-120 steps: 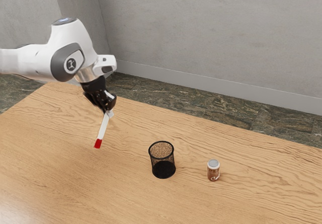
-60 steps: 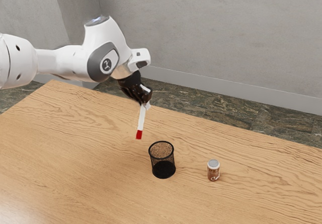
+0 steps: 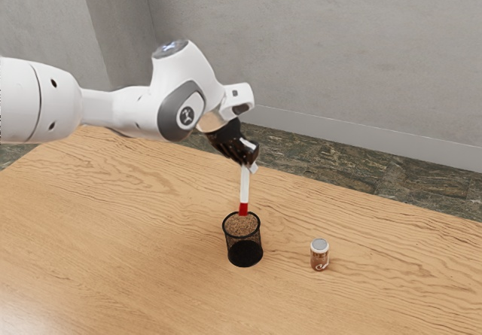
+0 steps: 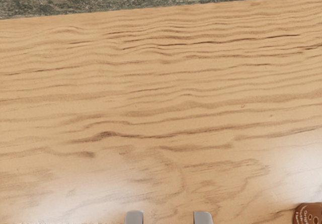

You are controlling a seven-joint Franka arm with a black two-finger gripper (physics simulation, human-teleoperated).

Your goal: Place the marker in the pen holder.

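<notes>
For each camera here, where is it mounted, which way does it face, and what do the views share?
Exterior view: raised beside the arm, looking down across the table toward the wall; the arm and black gripper show.
Wrist view: on the arm's end, looking slantwise over the table to the floor past its edge; two grey fingertips show.
Shared: table, floor, gripper and brown can.

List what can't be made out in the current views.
- Exterior view: marker's upper end, hidden by gripper.
- Exterior view: tip depth relative to pen holder, one angle.
- Exterior view: arm base, cut by left edge.
- Wrist view: rest of can, cut by edge.
</notes>
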